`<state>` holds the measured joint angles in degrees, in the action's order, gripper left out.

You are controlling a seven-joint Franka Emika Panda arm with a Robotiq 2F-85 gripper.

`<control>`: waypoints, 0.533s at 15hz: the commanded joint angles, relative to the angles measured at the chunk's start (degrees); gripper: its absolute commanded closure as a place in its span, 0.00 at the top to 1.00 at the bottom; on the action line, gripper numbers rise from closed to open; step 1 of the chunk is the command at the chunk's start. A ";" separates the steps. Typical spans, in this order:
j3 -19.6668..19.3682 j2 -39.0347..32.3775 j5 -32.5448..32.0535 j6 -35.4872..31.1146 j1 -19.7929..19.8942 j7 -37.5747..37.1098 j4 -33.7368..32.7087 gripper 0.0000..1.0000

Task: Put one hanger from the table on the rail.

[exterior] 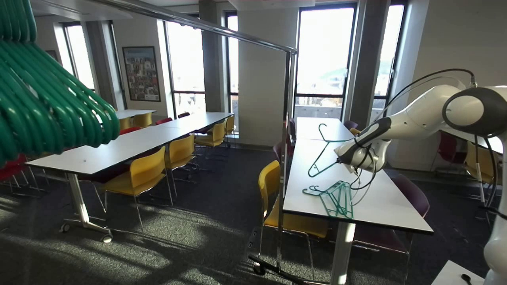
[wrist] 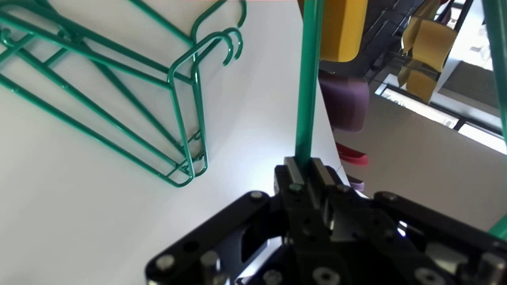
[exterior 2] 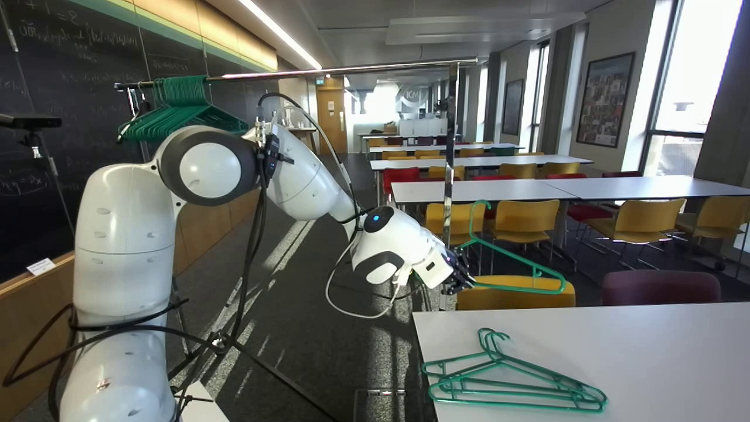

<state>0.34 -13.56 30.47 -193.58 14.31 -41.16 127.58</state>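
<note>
My gripper [exterior: 340, 160] is shut on a thin green hanger [exterior: 319, 159] and holds it above the white table [exterior: 380, 198]. In an exterior view the gripper [exterior 2: 466, 280] grips the middle of the hanger's bottom bar [exterior 2: 515, 288], and the hook points up. In the wrist view the hanger bar [wrist: 309, 87] runs up from between the fingertips [wrist: 304, 166]. More green hangers [exterior 2: 510, 404] lie overlapping on the table and show in the wrist view [wrist: 119, 65]. The grey rail [exterior: 237, 35] runs high up, above the gripper's height, and shows in an exterior view [exterior 2: 381, 67].
The rail's upright pole [exterior 2: 449, 176] stands beside the table end, close to the held hanger in that view. A bunch of green hangers [exterior 2: 181, 111] hangs at the rail's far end. A yellow chair [exterior: 269, 182] stands by the pole. Cables loop around the arm.
</note>
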 commanded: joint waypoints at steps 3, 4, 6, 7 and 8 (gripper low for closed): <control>12.60 6.86 -3.68 0.85 8.65 -3.40 4.08 0.03; 14.77 7.08 -4.33 0.79 10.19 -3.99 4.14 0.03; 18.55 7.49 -5.49 1.06 12.94 -5.09 4.20 0.03; 20.43 7.32 -6.23 1.47 14.48 -5.67 3.94 0.03; 22.35 7.29 -7.11 3.09 16.08 -6.01 3.52 0.03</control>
<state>17.18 -9.05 26.41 -193.43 24.96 -44.45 129.48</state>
